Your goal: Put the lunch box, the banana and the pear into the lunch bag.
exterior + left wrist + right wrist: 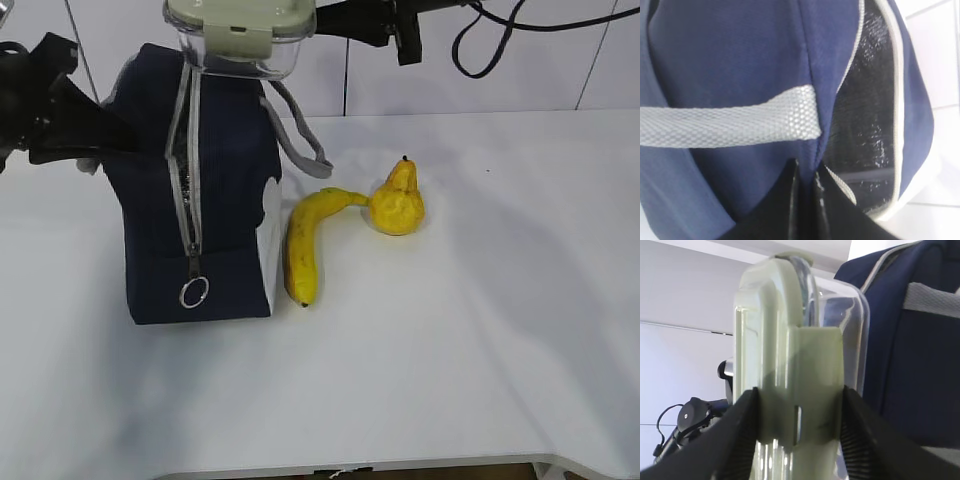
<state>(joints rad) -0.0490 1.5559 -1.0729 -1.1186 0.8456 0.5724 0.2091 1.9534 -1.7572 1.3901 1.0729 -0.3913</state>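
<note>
White tabletop (480, 360) seen at a slant from above. Navy-blue lunch bag (205, 200) standing upright at left, grey zipper (186, 170) undone down its near edge, ring pull (194, 292) hanging low. Grey webbing handle (300, 135) drooping off the bag's right side. Clear glass lunch box (245, 35) with pale sage-green lid held in the air just above the bag's open top, not yet inside. Right gripper (800, 440) pinching the lunch box across its snap-lock lid, dark fingers (737, 440) pressed against both sides. Left gripper (807, 200) at the bag's far left side, fingers squeezed nearly together on a fold of blue fabric beside the zipper edge, dark shiny lining (870, 125) visible through the opening. Yellow banana (303, 245) lying on the table just right of the bag, stem end touching the pear (398, 200). Pear upright, dark stem up.
</note>
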